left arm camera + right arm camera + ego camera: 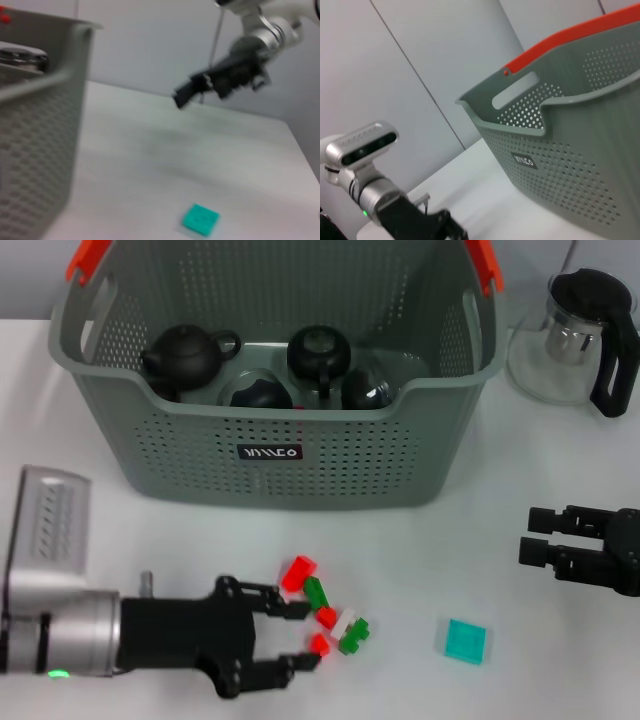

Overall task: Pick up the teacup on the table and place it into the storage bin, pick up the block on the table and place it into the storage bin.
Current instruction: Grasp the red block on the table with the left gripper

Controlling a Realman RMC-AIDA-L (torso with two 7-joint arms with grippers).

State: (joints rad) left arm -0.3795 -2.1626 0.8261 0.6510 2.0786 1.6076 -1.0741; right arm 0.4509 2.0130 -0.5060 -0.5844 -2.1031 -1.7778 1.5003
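Storage bin (300, 455): grey-green perforated basket, orange handle ends, black label; upright at table's far side, holding dark teapots and cups.
Block (330, 615): red, green and white bricks, on the table before the bin.

A glass teapot (572, 336) with a black lid and a black handle stands on the white table (520, 680), off to the right side. A small teal square (466, 641) lies flat on the table, near the front on the right. It also shows in the left wrist view (200, 219), lying alone on the bare white top. Behind the table is a plain pale wall (410, 75).
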